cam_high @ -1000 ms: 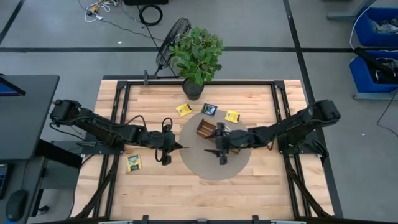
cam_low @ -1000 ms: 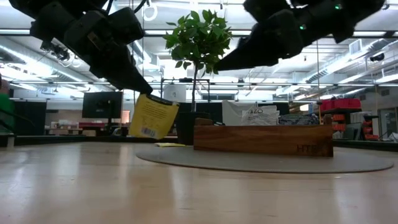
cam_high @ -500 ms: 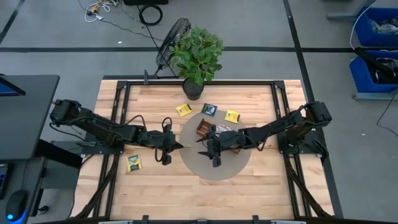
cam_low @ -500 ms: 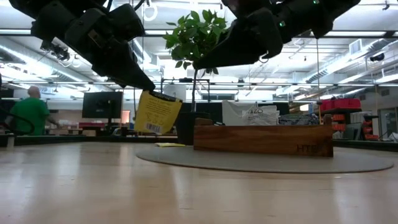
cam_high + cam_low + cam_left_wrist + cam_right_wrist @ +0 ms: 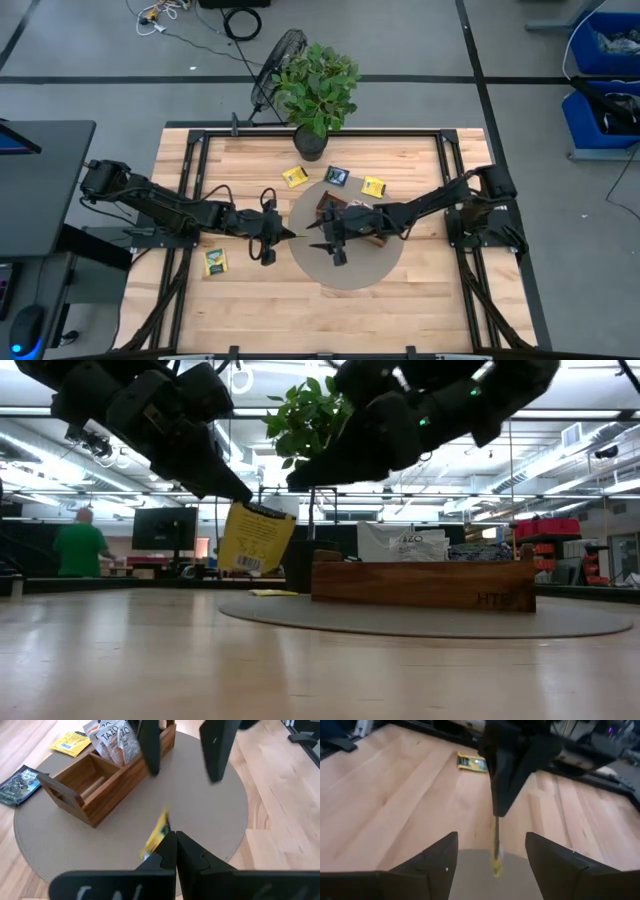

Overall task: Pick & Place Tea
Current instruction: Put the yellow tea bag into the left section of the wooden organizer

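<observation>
"TAZO" packets in wooden box

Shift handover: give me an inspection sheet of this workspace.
Surface: wooden table with a round grey mat.
Job's things: yellow tea packet hanging in the air; loose packets on the table; more in the wooden box.
Clutter: potted plant.
Grippers: left gripper shut on the yellow packet; right gripper open, facing it.
Cables: coiled on the floor.
Surroundings: person in green, blue bins.
</observation>
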`<state>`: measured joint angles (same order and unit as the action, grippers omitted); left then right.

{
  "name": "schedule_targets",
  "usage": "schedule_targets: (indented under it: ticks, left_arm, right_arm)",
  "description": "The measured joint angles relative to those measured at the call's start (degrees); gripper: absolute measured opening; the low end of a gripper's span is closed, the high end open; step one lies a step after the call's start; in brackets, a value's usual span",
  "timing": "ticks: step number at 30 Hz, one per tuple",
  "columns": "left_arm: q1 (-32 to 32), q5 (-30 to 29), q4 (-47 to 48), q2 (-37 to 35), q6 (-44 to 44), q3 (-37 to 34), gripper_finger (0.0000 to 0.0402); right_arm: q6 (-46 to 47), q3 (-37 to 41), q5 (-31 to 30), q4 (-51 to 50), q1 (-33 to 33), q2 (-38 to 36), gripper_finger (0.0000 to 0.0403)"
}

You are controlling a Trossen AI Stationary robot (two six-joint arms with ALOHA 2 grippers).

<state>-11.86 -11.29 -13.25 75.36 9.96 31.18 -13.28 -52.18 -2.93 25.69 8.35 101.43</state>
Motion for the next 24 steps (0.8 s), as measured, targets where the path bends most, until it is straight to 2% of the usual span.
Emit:
schedule_targets:
  ticks: [10,14,18,24]
  left_arm:
    - [0.0,0.0,-1.9,0.0,-1.3,0.0,0.0002]
    - [0.0,0.0,-1.9,0.0,-1.4,0.0,0.0002]
    - [0.1,0.0,-1.9,0.0,-1.4,0.0,0.0002]
    - [0.1,0.0,-3.2,0.0,-1.7,0.0,0.0002]
  right_arm:
    - [3.8,-6.6,-1.1,-7.8,-0.6,4.9,0.0239]
    - [4.5,-6.6,-3.2,-7.8,-0.8,5.1,0.0222]
    - [5.3,-6.6,-3.5,-8.5,-1.5,5.1,0.0176]
    - [5.3,-6.6,-2.0,-9.2,-2.3,5.1,0.0064]
